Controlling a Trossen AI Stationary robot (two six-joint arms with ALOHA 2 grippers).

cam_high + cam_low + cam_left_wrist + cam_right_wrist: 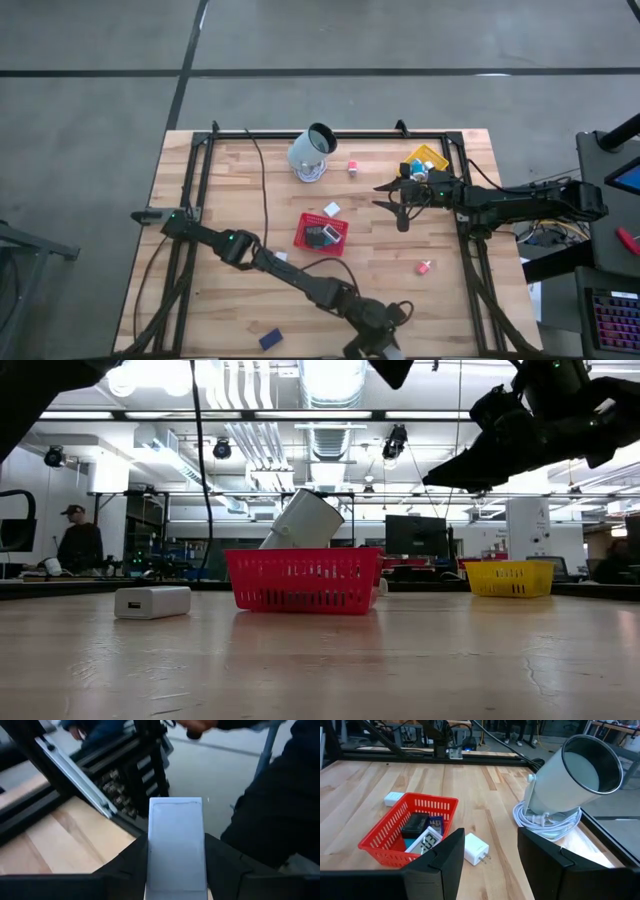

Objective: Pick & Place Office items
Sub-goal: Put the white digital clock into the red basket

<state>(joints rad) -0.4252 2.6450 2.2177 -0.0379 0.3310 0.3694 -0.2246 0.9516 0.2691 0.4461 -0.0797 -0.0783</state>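
At the surface's [230,300] near edge, the left tool [175,870] pinches a pale flat rectangular item [176,845]. The right tool [487,855] hangs half-spread and empty above the far right part, near the yellow tray [428,158]. A white charger block [476,848] lies beside the red mesh tray [390,827], mid-surface, which holds several items.

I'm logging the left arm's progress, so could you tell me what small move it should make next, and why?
Probably carry it toward the red tray. The left hand is shut on a flat white block near the table's front edge, and the tray, already holding items, sits mid-table.
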